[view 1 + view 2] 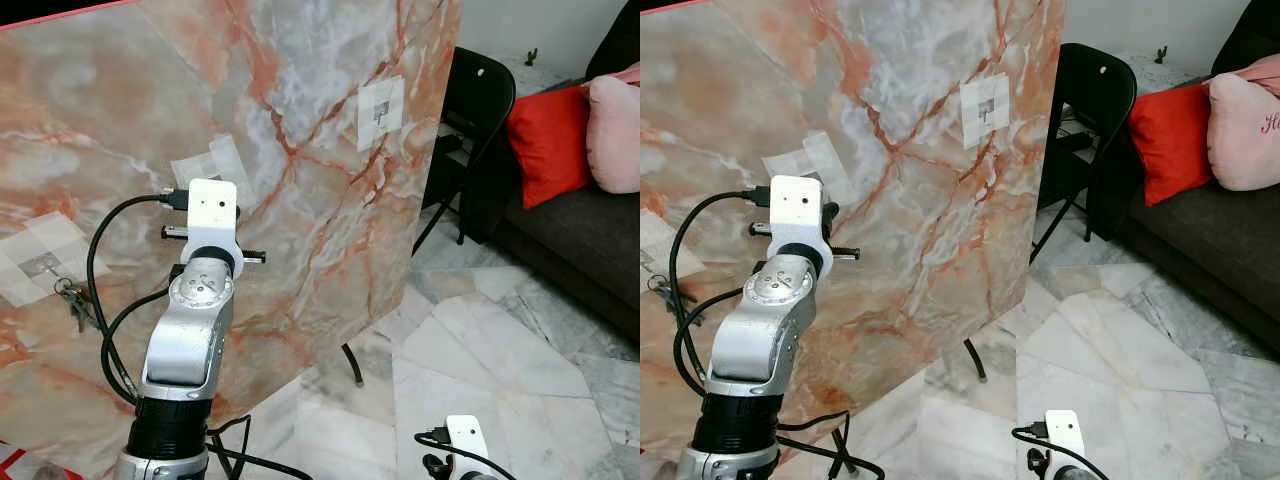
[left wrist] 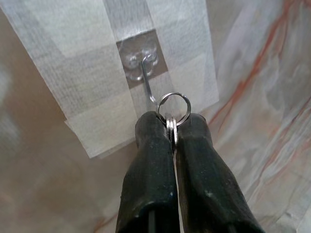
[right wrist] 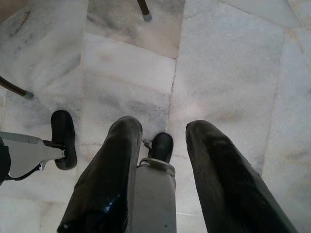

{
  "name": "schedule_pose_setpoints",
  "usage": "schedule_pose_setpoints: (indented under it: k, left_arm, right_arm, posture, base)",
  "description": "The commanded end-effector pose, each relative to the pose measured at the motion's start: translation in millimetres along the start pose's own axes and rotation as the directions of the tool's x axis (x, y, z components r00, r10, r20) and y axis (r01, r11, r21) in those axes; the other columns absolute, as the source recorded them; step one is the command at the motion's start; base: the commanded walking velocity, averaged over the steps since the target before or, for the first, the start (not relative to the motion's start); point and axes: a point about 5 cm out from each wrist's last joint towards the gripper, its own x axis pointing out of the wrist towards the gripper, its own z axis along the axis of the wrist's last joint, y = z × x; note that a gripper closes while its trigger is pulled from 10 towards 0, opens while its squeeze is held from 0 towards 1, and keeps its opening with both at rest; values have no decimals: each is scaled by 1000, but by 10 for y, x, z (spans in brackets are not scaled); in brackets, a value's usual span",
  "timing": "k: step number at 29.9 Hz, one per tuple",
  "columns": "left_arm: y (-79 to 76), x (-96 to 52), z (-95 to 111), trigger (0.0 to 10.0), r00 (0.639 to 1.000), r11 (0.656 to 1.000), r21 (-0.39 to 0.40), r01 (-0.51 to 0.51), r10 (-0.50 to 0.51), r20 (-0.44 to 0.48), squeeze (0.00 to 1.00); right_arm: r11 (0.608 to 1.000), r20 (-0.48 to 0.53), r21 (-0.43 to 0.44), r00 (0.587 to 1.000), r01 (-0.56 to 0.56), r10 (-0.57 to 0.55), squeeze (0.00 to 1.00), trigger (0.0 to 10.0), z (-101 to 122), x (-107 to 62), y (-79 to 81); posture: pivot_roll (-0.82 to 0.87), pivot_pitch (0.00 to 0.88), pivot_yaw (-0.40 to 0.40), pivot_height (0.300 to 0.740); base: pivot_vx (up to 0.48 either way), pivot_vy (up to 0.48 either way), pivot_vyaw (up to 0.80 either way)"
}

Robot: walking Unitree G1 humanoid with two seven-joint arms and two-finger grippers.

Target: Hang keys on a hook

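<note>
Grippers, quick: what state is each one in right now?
Left end effector: closed on the key ring, right at the taped hook.
Right end effector: open, empty, hanging over the floor.

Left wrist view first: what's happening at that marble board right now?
The left gripper is shut on a key ring, holding it up to a clear hook taped to the marble board. The ring sits at the hook's tip, not clearly threaded on. Another bunch of keys already hangs further left. The right gripper hangs idle, open, above the floor.
</note>
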Motion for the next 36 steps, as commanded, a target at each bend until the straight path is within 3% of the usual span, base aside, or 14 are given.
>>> schedule_pose_setpoints:
  k: [1, 36]
  left_arm:
    - [38, 18, 19, 10000, 999, 1000, 10, -30, 30, -10, 0]
    - [17, 55, 21, 10000, 999, 999, 12, -40, 40, -35, 0]
  right_arm:
    - [1000, -9, 5, 1000, -2, 2, 0, 10000, -29, -1, 11]
    - [1000, -8, 7, 1000, -4, 4, 0, 10000, -28, 0, 17]
  posture:
    - [26, 41, 5, 740]
    - [23, 42, 8, 740]
  base:
    - [0, 0, 0]
    - [0, 0, 0]
